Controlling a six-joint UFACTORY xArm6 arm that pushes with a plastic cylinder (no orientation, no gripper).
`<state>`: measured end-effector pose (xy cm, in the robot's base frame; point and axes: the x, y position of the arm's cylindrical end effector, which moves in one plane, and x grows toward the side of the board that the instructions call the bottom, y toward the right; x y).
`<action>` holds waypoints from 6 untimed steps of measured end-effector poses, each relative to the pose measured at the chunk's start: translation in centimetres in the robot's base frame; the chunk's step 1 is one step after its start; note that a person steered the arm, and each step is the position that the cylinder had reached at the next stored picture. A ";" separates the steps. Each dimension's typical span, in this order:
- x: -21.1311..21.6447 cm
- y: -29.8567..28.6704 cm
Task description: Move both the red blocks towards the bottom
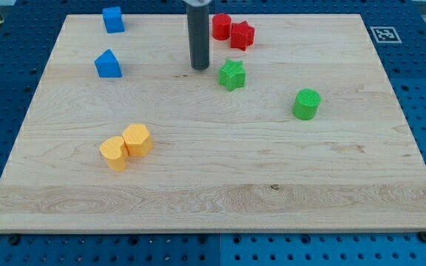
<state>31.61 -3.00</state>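
Note:
Two red blocks sit touching near the view's top centre: a red round block (221, 26) and a red star block (242, 35) to its right. My tip (200, 67) rests on the board below and to the left of the red round block, apart from it. A green star block (232, 74) lies just to the right of my tip.
A green cylinder (307, 104) sits at the right. Two blue blocks lie at the top left, one a cube (113, 19), one house-shaped (108, 64). A yellow heart block (113, 153) and a yellow hexagon block (137, 140) touch at the lower left. The wooden board (213, 192) ends in blue pegboard.

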 end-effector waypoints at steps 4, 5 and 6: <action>-9.4 -1.2; -9.4 2.2; -8.3 4.1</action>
<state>23.31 1.08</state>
